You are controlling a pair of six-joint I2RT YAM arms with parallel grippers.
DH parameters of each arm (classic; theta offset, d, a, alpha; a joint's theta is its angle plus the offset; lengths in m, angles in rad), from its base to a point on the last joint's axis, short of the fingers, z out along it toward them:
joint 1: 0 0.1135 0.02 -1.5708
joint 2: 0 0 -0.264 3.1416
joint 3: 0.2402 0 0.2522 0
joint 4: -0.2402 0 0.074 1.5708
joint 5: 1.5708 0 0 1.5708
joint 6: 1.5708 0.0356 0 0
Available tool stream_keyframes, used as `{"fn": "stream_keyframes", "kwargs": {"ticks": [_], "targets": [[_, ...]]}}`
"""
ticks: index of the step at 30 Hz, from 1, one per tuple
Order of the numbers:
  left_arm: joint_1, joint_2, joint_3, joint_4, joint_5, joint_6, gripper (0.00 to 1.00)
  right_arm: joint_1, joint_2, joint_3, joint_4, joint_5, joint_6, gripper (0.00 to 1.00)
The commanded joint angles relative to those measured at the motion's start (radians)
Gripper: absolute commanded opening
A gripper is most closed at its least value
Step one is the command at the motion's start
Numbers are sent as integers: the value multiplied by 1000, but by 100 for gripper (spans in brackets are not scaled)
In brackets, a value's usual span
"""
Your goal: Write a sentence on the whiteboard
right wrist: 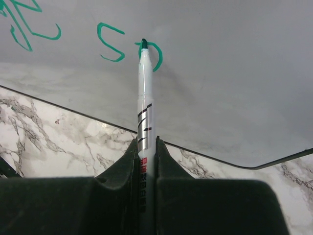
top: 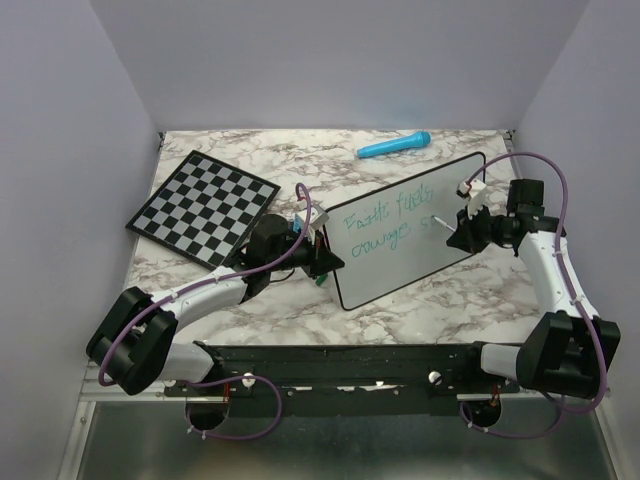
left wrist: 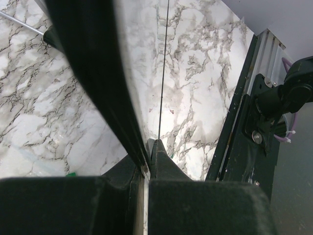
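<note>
The whiteboard [top: 420,250] is held tilted above the marble table, black-framed, with the teal sentence [top: 390,225] in two lines on it. My left gripper [top: 325,262] is shut on the board's left edge. In the left wrist view the black frame [left wrist: 93,63] runs straight into the closed left gripper [left wrist: 149,145]. My right gripper [top: 463,230] is shut on a white marker [top: 445,222]. In the right wrist view the marker [right wrist: 145,98] stands up from the right gripper [right wrist: 145,142], and its tip touches the whiteboard [right wrist: 225,73] at a small round letter after a teal "s" [right wrist: 110,44].
A black-and-white chessboard [top: 203,207] lies at the back left. A light-blue cylindrical object [top: 393,146] rests near the back wall. The arms' black mounting rail [top: 350,365] runs along the table's near edge. Grey walls close in the sides and back.
</note>
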Motion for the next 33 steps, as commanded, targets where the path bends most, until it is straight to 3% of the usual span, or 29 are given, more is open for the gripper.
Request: {"fn": "stream_keyframes", "kwargs": {"ticks": [1, 8, 33], "targets": [[-11, 34, -24, -139, -32, 129, 0, -5, -49, 1, 1, -15, -4, 0], [-11, 38, -22, -139, -31, 132, 0, -71, -52, -8, -3, -18, -21, 1], [-11, 43, -16, -136, -24, 129, 0, -59, 29, 16, 34, -24, -4, 1]]}}
